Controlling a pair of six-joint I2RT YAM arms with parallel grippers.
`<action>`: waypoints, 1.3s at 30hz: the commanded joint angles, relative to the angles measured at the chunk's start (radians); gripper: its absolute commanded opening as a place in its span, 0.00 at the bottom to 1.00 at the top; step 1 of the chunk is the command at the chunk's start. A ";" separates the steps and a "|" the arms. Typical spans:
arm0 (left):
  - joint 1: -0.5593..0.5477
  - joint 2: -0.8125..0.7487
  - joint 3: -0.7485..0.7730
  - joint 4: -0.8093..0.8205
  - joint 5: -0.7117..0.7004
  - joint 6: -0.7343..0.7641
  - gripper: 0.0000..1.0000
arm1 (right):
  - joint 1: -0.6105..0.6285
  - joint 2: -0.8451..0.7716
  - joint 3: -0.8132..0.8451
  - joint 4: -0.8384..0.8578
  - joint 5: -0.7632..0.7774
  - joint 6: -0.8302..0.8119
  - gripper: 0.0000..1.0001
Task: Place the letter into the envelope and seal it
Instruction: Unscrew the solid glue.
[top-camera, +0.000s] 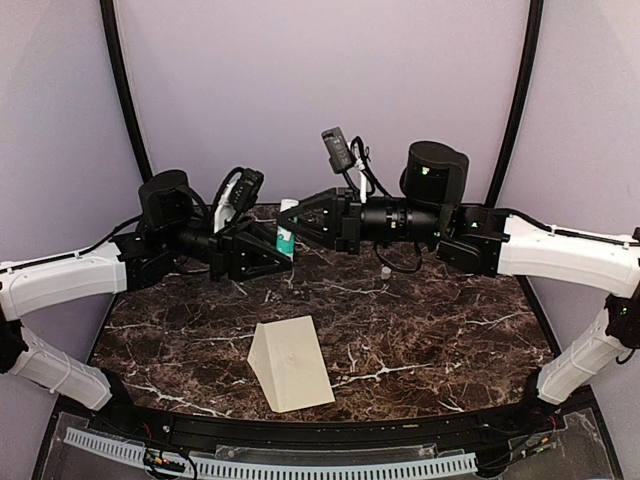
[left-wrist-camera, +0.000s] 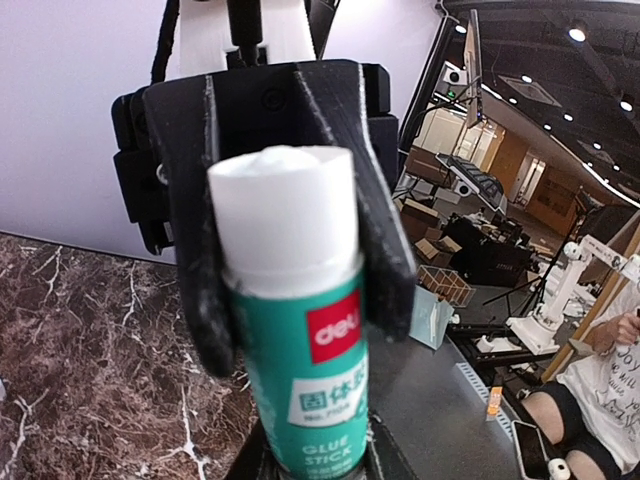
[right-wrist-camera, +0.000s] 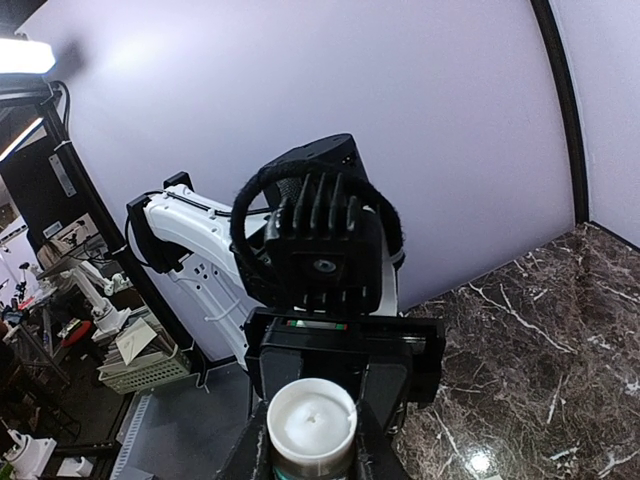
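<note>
The cream envelope (top-camera: 293, 365) lies on the near middle of the dark marble table (top-camera: 450, 330), its flap (top-camera: 262, 355) raised along the left side. The letter is hidden from view. Above the table's back, a green and white glue stick (top-camera: 287, 238) (left-wrist-camera: 300, 360) (right-wrist-camera: 311, 422) stands upright between the two grippers. My right gripper (top-camera: 297, 222) (right-wrist-camera: 311, 452) is shut on its upper part, its black fingers (left-wrist-camera: 385, 260) flanking the white top. My left gripper (top-camera: 282, 256) (left-wrist-camera: 315, 468) grips the stick's lower end.
A small white cap-like piece (top-camera: 385, 270) sits on the table under the right arm. A black rail and a white slotted strip (top-camera: 300, 465) run along the near edge. Pale lavender walls close in the back and sides.
</note>
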 joint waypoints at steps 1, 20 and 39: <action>-0.004 -0.006 0.016 0.015 -0.001 0.006 0.17 | -0.006 -0.027 0.004 0.037 0.043 -0.005 0.05; -0.004 -0.065 0.018 -0.198 -0.527 0.109 0.00 | 0.110 0.029 0.076 -0.152 0.643 -0.093 0.01; -0.003 -0.054 0.041 -0.216 -0.480 0.106 0.00 | 0.108 -0.025 0.053 -0.143 0.591 -0.054 0.50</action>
